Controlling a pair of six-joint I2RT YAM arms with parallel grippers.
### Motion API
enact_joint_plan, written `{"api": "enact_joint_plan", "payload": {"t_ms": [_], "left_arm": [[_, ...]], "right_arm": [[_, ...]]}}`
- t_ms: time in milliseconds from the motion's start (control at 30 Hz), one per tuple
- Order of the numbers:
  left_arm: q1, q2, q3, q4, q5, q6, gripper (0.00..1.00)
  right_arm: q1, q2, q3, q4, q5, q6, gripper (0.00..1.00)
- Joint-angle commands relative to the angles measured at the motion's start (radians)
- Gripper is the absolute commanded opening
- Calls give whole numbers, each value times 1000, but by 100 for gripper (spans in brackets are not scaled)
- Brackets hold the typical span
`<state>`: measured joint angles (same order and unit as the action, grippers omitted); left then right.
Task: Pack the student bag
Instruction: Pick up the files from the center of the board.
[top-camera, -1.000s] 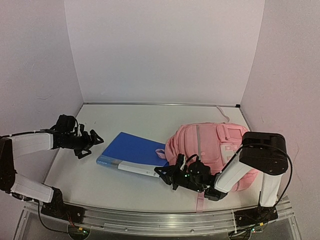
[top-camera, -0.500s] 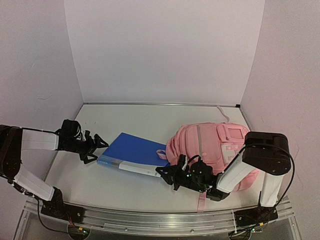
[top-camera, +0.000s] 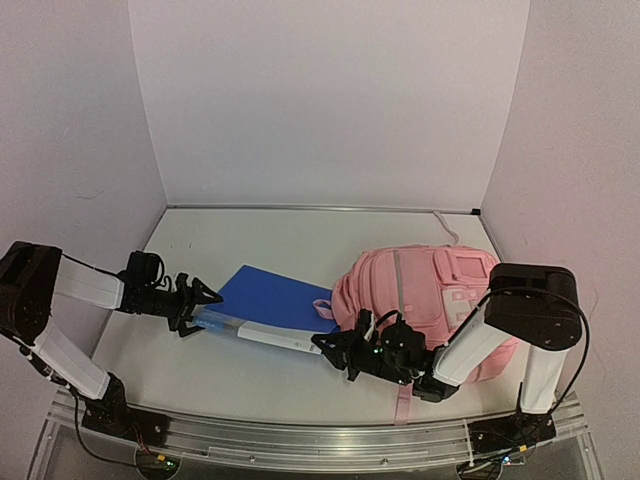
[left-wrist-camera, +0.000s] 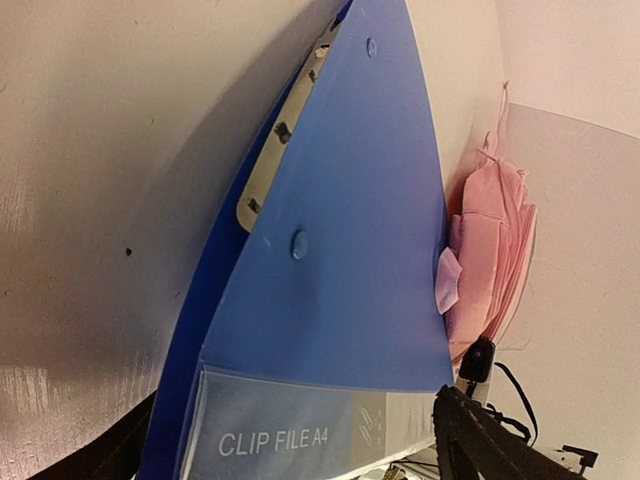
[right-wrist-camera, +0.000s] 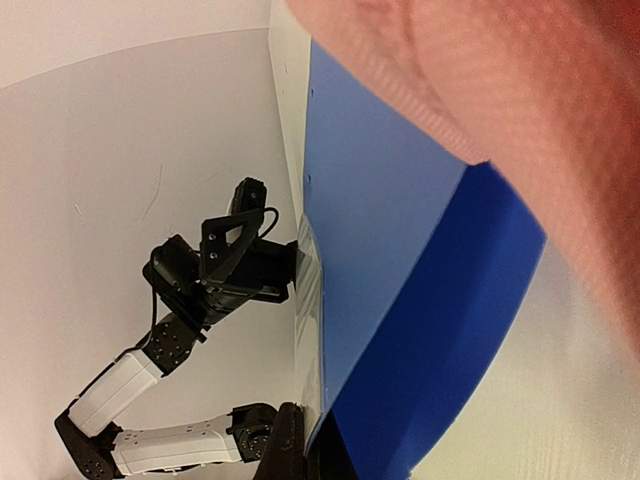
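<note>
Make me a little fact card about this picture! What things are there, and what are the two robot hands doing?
biggest thing: pink student bag, lying on the right side of the white table
beside it: blue clip file, just left of the bag, its near edge held up off the table
left gripper: open, fingers on either side of the file's left corner
right gripper: shut, holding the right end of the file's near edge
packed yet: no, the file is outside the bag
</note>
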<state>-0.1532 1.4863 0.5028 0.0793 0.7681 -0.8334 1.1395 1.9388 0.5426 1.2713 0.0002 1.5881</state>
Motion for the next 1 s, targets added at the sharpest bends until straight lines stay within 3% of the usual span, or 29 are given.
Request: {"api": "enact_joint_plan", "payload": {"t_ms": [0,367,467,633,800,967], "left_arm": [[5,12,-4,159,92,-76,79],[8,76,-8,321,115,-175,30],[15,50,-20,356,103,-211,16],[36,-87,-26,280,35,-210,2],[68,-247,-11,122,-48,-178,0],[127,-397,49,-79,-112,-106,0]], "right_arm": [[-10,-14,8,254,16,-5,0],[-10,-53,-10,251,7,-54,0],[-10,-57,-24,251,7,-75,15],[-10,-96,-27,216,15,-133,33],[-10,-190,15,45,11,-255,48],[-10,-389,83,-276,61,-494,75]]}}
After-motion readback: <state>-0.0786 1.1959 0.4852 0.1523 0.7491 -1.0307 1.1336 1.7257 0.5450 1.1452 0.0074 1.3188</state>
